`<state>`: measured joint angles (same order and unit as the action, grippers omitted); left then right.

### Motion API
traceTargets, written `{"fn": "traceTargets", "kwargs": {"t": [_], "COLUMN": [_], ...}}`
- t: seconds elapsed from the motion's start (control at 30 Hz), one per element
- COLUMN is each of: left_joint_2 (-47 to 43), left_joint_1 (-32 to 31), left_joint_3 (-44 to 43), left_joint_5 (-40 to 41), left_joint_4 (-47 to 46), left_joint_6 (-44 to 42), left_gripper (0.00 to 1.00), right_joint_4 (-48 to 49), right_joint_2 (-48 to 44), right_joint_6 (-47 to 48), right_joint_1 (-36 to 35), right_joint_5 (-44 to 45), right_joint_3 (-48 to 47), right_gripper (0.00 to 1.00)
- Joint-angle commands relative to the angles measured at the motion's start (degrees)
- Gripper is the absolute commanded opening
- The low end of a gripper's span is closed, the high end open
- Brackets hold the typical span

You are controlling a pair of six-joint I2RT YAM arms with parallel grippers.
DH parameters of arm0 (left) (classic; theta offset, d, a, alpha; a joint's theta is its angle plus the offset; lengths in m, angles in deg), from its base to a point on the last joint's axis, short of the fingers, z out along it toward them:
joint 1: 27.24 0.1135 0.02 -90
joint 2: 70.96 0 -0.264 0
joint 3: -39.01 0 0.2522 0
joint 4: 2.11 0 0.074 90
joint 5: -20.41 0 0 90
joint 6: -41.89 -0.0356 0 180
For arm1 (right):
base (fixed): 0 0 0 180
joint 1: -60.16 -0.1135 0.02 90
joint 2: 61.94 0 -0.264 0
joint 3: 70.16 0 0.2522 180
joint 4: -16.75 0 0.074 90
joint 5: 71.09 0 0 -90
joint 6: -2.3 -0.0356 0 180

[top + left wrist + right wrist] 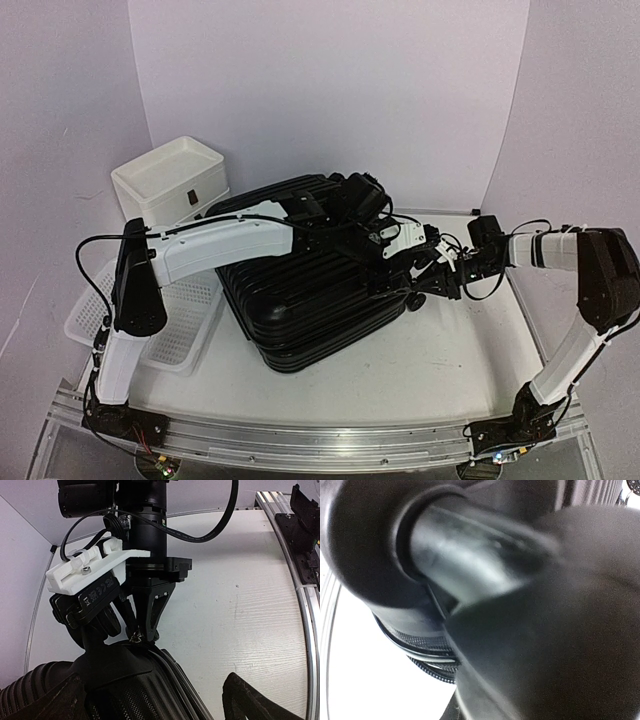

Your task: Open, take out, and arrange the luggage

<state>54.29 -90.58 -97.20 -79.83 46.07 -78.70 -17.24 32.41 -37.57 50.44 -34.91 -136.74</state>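
Luggage lies flat on the counter, centre of the workspace, ribbed shell up. Both halves look closed together, so the opening step is not yet done. One caster pokes out at its right side.

Both arms converge on the luggage's far right corner, probably because the closure runs along that edge.

Right gripper comes in from the right with its fingers pointing left and slanting down, and the tips meet the shell right at the seam. The fingers are drawn together to a narrow point. A small bright speck sits at the tips, but I cannot tell whether it is a zip pull or whether anything is pinched. The right wrist view is pressed against dark, blurred surfaces and settles nothing.

Left gripper reaches across the top of the luggage from the left and hangs over the same corner. Its fingers stand wide apart and hold nothing. My guess is that it waits there to steady the shell or lift the lid once the seam gives.

White drawer box stands at the back left, just beside the luggage. White perforated basket lies on the left, under the left arm, touching or nearly touching the shell. Both look like likely places for whatever comes out.

Next move calls for a fine, steady pull along the seam. The risk is the tips slipping off.
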Motion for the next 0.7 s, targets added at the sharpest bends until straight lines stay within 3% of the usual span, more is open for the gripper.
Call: {"fn": "traceTargets", "kwargs": {"t": [0.0, 0.13, 0.27, 0.43, 0.67], "left_joint_2": [-2.97, -2.49, -0.42, 1.91, 1.36], "left_joint_1": [0.23, 0.24, 0.26, 0.31, 0.55], "left_joint_3": [0.35, 0.02, -1.28, -2.95, 0.46], "left_joint_5": [2.0, 1.09, 0.44, 4.51, 4.94], "left_joint_4": [3.28, 3.28, 3.27, 5.73, 8.57], "left_joint_6": [1.09, 0.56, -2.25, -5.25, -4.42], "left_gripper": [0.95, 0.98, 0.99, 0.99, 0.89], "right_joint_4": [1.94, 2.39, 5.0, 5.85, 5.83], "right_joint_2": [-0.05, -0.04, -0.02, 1.09, 3.94], "right_joint_6": [0.88, 0.19, -2.12, -5.19, -6.59], "right_joint_1": [-0.64, -0.77, -0.5, 1.65, 5.58], "right_joint_5": [-3.05, -1.65, -0.09, -5.23, -12.61], "right_joint_3": [-0.1, 0.22, 1.09, 0.16, -1.62], "right_gripper": [0.11, 0.0, 0.0, 0.0, 0.0]}}
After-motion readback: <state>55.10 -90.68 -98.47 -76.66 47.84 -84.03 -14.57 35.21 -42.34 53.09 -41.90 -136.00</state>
